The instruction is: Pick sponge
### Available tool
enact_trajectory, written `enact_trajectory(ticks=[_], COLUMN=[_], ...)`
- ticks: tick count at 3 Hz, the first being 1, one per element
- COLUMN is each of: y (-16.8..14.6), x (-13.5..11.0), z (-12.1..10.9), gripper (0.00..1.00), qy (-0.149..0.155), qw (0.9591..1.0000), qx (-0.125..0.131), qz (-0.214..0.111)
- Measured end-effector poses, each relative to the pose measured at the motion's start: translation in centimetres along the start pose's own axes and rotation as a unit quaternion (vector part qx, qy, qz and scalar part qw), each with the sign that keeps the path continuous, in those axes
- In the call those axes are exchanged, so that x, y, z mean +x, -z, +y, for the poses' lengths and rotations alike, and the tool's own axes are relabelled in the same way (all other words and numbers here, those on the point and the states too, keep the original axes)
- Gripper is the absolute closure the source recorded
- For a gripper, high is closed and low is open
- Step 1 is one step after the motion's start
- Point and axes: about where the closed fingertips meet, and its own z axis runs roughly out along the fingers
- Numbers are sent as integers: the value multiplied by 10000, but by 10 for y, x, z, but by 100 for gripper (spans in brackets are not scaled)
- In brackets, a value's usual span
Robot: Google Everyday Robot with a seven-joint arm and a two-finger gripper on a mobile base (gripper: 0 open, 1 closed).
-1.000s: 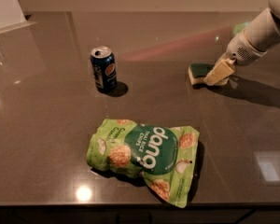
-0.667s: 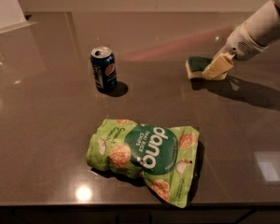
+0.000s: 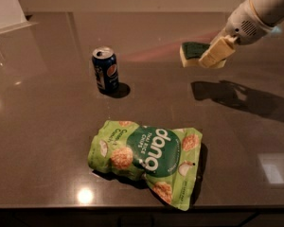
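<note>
The sponge (image 3: pixel 192 51), dark green on top with pale yellow foam below, hangs in the air at the upper right, well above the dark table (image 3: pixel 47 141); its shadow lies on the table below it. My gripper (image 3: pixel 212 55) comes in from the upper right on a white arm and is shut on the sponge's right end. One pale yellow finger (image 3: pixel 217 51) covers the sponge's near side.
A blue Pepsi can (image 3: pixel 105 70) stands upright left of centre. A green Dang chips bag (image 3: pixel 149 158) lies flat near the table's front edge. A white object (image 3: pixel 4 6) stands at the far left corner.
The gripper has risen with the sponge in it, lifting it off the table. The can and the chips bag have not moved.
</note>
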Motion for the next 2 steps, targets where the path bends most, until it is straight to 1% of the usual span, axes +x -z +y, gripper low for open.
enact_trajectory(ticks=[1,2], y=[29,28], x=[-33,-33], z=[15,15], gripper=[100,100], qy=[172,172], qw=[9998,9998], qx=[108,107], qz=[-88,-88])
